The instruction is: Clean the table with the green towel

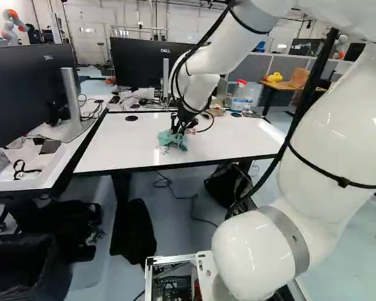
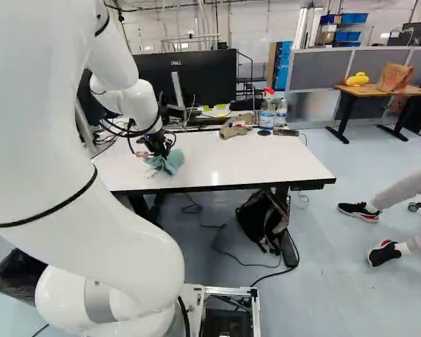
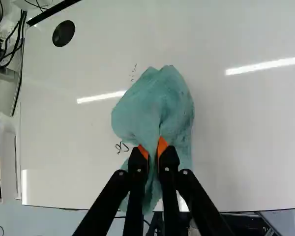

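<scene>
1. The gripper (image 1: 175, 132) pinches the green towel (image 3: 152, 108) between both fingers; cloth spreads toward twelve o'clock over the white table (image 2: 231, 161).
2. Fingers hide part of the towel's six-o'clock end; black marks (image 3: 121, 146) at nine o'clock: unclear.
3. Right base view, from the gripper: spray bottle (image 2: 267, 114) two o'clock, backpack (image 2: 256, 221) four.

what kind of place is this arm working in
Probably a robotics lab or workshop: another robot arm at the far left of the left base view, monitors among loose cables, and low grey partitions.
</scene>
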